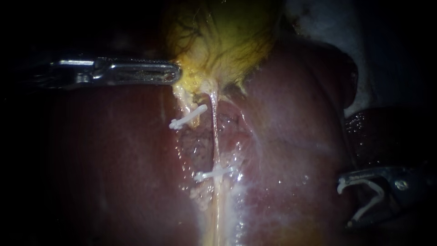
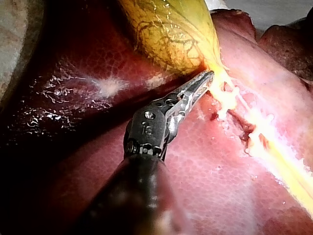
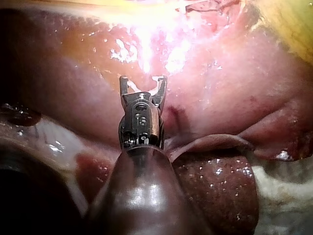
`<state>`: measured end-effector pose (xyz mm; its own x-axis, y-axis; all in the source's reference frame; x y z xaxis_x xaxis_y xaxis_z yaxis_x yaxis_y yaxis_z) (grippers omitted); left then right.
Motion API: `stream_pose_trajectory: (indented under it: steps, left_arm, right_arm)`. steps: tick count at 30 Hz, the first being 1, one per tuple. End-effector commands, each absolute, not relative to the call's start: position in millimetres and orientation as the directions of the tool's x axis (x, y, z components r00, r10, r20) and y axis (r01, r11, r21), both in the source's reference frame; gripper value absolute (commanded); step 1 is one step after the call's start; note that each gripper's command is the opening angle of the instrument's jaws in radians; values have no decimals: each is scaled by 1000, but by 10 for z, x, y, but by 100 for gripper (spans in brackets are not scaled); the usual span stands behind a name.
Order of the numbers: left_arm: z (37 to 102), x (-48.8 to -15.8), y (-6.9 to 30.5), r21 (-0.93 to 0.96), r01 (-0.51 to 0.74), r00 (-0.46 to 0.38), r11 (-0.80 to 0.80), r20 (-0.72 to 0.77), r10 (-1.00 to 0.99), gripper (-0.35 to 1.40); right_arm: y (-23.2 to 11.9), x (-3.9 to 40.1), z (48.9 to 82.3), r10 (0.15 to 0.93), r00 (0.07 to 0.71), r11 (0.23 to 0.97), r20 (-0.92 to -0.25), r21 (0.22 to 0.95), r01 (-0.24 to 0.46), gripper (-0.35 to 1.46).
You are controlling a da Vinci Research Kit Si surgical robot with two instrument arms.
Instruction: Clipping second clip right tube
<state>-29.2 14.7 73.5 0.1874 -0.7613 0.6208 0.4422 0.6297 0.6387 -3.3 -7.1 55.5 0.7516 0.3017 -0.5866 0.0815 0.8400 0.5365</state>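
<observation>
Close view of a dark red liver with a yellow-green gallbladder at the top centre. The right tube, thin and pale, ran from the gallbladder's neck straight down over a raw, glistening patch of liver.

A white clip, the lower clip, sat across this tube about halfway down. Another white clip, the upper clip, lay tilted just left of the tube, near the neck, on a short yellowish strand.

The left instrument came in level from the left. Its jaws lay nearly together, and their tips were pinched into the yellow tissue at the gallbladder's neck. The left wrist view showed the same: the slim metal jaws were clenched at the point where the gallbladder narrows.

The right instrument sat at the lower right edge, over the liver's rim and well apart from the right tube. Its jaws stood wide apart and carried the loaded clip, a white clip bent open that lined both jaws. In the right wrist view the two jaw tips pointed toward the bright, wet liver surface ahead. White clip arms showed inside them, and no tissue lay between them.
</observation>
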Motion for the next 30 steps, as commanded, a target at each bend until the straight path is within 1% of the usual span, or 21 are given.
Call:
stream_pose_trajectory:
  steps: [1,8,10,16,20,26,30]
  left_arm:
    - [734,-291,147,639,442,187,629,620,-762,-35]
    - [720,-280,155,648,434,189,626,614,-766,-35]
    - [710,-272,161,647,441,189,622,610,-770,-35]
    - [680,-240,184,645,471,147,602,615,-774,-35]
    - [667,-224,196,639,480,133,600,624,-770,-35]
    - [661,-221,198,632,485,128,604,632,-764,-35]
    - [661,-222,197,632,486,128,604,632,-764,-35]
  right_arm:
    - [-71,-33,555,303,752,840,-586,537,80,60]
    - [-71,-33,555,303,752,840,-586,537,80,60]
    - [-71,-33,555,303,752,840,-586,537,80,60]
    - [-70,-33,556,303,752,840,-586,537,80,60]
    - [-69,-33,557,308,752,838,-583,540,75,60]
    - [-61,-28,554,311,754,834,-578,546,75,60]
    - [-50,-17,549,332,735,822,-592,564,82,60]
